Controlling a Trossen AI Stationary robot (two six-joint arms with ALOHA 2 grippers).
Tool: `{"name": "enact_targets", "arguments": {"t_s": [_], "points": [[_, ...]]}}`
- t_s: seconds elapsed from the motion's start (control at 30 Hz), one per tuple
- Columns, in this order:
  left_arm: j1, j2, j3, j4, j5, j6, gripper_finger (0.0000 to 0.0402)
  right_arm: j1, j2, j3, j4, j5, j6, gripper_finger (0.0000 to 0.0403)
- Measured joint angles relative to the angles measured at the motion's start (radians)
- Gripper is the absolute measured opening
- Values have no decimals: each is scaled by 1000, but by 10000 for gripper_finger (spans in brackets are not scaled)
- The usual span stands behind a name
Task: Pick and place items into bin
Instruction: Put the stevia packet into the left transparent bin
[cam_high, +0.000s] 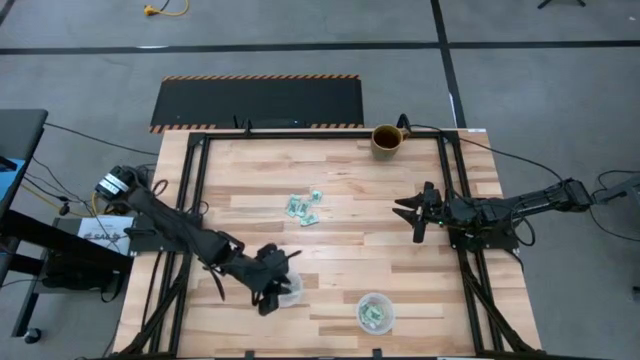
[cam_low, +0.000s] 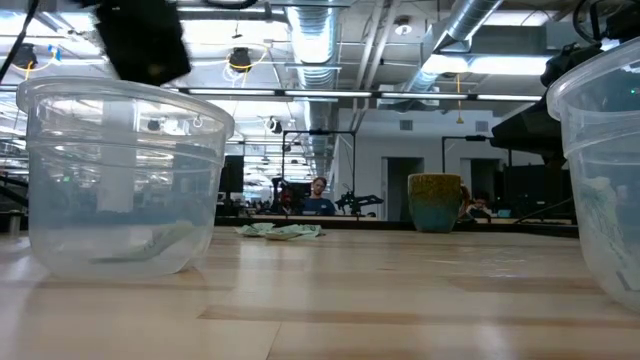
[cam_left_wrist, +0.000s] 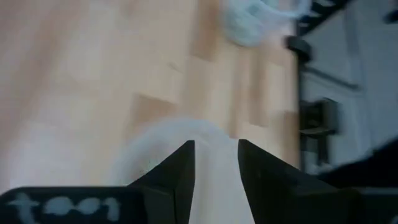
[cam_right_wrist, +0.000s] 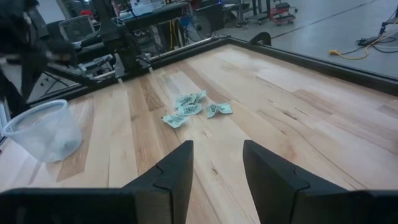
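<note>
The left end effector (cam_high: 272, 287) hung over a clear cup (cam_high: 287, 290) near the front of the wooden counter (cam_high: 340, 250), its fingers a little apart and holding nothing visible, so this looked like the release step. The right end effector (cam_high: 415, 213) waited at the right side, fingers apart and empty. A cluster of mint-green items (cam_high: 303, 207) lay mid-counter, so the next move likely called for reaching back there to pinch one.
</note>
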Motion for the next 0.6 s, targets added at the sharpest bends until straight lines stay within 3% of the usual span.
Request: {"name": "enact_targets", "arguments": {"t_s": [0.23, 0.33, 0.4, 0.6], "points": [[85, -1, 240, -487, -309, 319, 86, 0, 0, 0, 0, 0, 0, 134], [151, -2, 285, -583, -410, 495, 83, 0, 0, 0, 0, 0, 0, 133], [224, -2, 288, -595, -365, 612, 83, 0, 0, 0, 0, 0, 0, 133], [477, 43, 287, -587, -5, 885, 91, 0, 0, 0, 0, 0, 0, 134]]}}
